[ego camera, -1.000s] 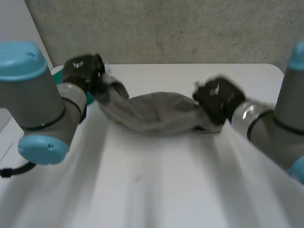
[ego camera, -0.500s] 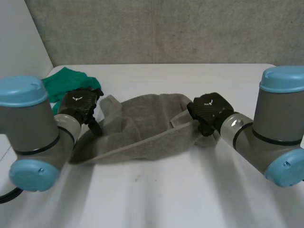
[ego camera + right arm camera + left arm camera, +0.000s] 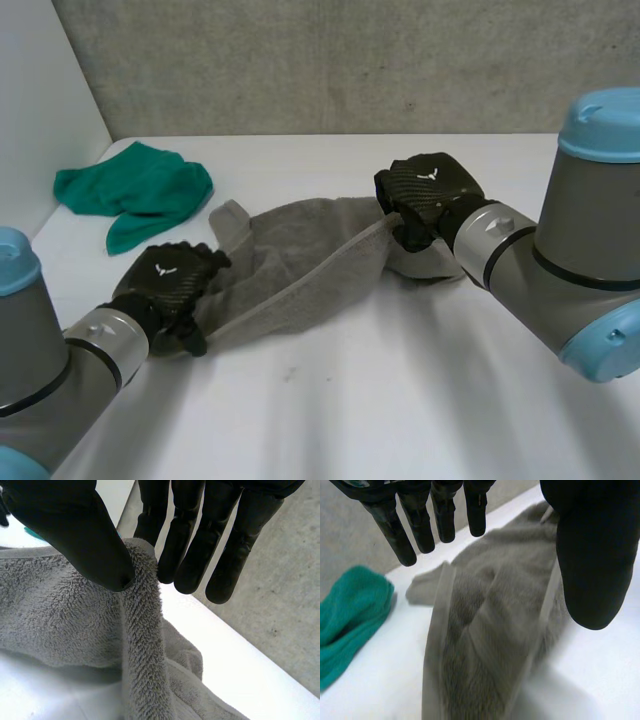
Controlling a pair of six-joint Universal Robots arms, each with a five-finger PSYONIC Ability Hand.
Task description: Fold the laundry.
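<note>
On the white table (image 3: 400, 400), a grey terry towel (image 3: 300, 270) lies crumpled across the middle, running from the left hand (image 3: 170, 285) at its near corner up to the right hand (image 3: 425, 190) at its far side. A bound edge of the towel rises as a taut ridge between the two hands.

At the far side, the right hand pinches that edge. In the right wrist view the thumb (image 3: 75, 530) presses a raised fold of the pile against the side of one of the straight fingers (image 3: 190, 535), and the rest of the towel hangs and pools under the palm.

Near the front, the left hand sits at the towel's near corner. In the left wrist view its fingers (image 3: 422, 525) are straight and slightly spread, clear of the cloth. The thumb (image 3: 592, 555) stands well apart from them over the towel's near edge, and the towel lies flat below the palm, unheld.

A crumpled green cloth (image 3: 135, 190) lies at the far left of the table, apart from the towel.

Each hand bears a small white winged emblem on its back, one on the left (image 3: 163, 268) and one on the right (image 3: 428, 175). No lettering in them can be read.

Behind the table stands a grey speckled wall (image 3: 350, 60).
</note>
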